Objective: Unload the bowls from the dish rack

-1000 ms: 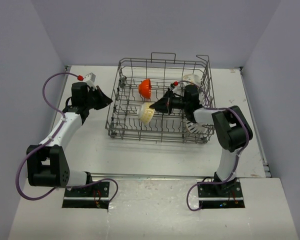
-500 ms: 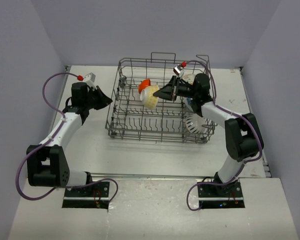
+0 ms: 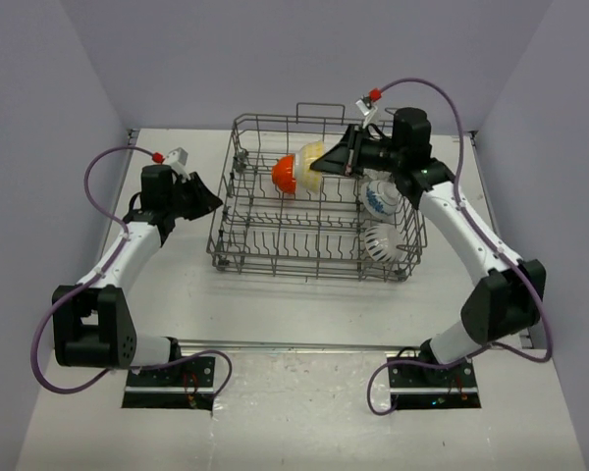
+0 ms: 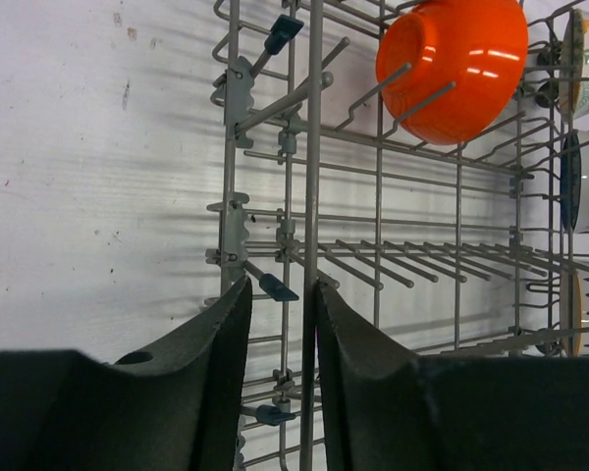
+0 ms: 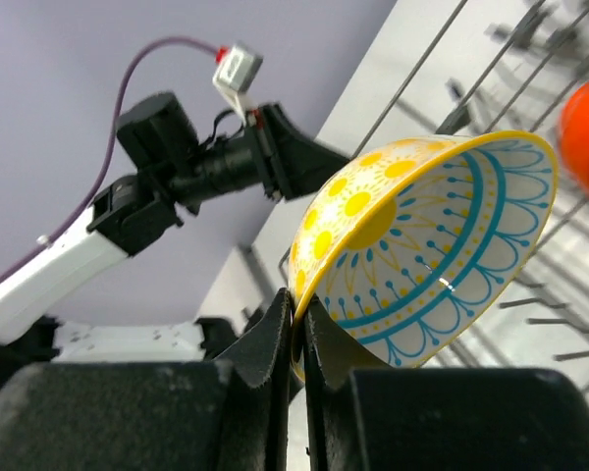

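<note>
Yellow bowl [image 5: 422, 245] in right end effector [image 5: 296, 306] hangs beside orange bowl [image 3: 286, 175]

The patterned bowl [image 5: 422, 245] is yellow-rimmed and white inside, with teal rings, fine teal spokes and yellow sun dots. The orange bowl [image 4: 452, 64] is plain and glossy. The blue-marked bowl [image 3: 378, 199] and the dark-striped bowl [image 3: 381, 242] are white. The dish rack [image 3: 275, 257] is grey, the surface [image 3: 275, 309] white.

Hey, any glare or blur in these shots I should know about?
Left wrist view: sharp, with white glare streaks on the orange bowl. Right wrist view: the yellow patterned bowl is crisp, the orange bowl beyond it blurred. Top view: even light, soft shadow under the dish rack.
</note>
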Robot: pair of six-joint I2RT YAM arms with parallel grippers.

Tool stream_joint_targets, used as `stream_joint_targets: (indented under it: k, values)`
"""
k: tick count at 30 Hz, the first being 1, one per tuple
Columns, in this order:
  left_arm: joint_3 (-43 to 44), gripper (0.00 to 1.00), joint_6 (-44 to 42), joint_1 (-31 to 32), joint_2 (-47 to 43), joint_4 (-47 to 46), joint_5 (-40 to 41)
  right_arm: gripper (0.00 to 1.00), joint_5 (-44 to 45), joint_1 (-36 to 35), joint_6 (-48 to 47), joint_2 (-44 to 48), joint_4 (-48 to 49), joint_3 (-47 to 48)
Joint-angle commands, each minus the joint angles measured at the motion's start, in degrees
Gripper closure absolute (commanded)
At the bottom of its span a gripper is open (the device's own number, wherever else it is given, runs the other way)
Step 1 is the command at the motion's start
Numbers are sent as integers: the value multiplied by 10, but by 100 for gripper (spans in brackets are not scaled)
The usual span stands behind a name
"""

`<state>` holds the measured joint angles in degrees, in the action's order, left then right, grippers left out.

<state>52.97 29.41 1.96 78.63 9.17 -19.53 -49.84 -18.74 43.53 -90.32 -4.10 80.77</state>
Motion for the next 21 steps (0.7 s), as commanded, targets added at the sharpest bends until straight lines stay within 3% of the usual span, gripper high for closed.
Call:
stream_joint_targets:
  k: [1,9,10,17,21]
  values:
    - [-10,66,-3,-6,-14,31,8,100,148,5,-121,84,-162,64]
    - [-9,52,-3,-6,-23,32,4,100,422,34,-176,171,-242,50]
    - [-6,51,-4,-6,-24,35,4,100,489,36,-182,188,-246,45]
    - [-1,50,-8,-6,-23,37,-1,100,682,66,-209,203,-315,27]
    - [-2,50,-7,-6,-19,35,-3,100,751,78,-201,190,-331,-3]
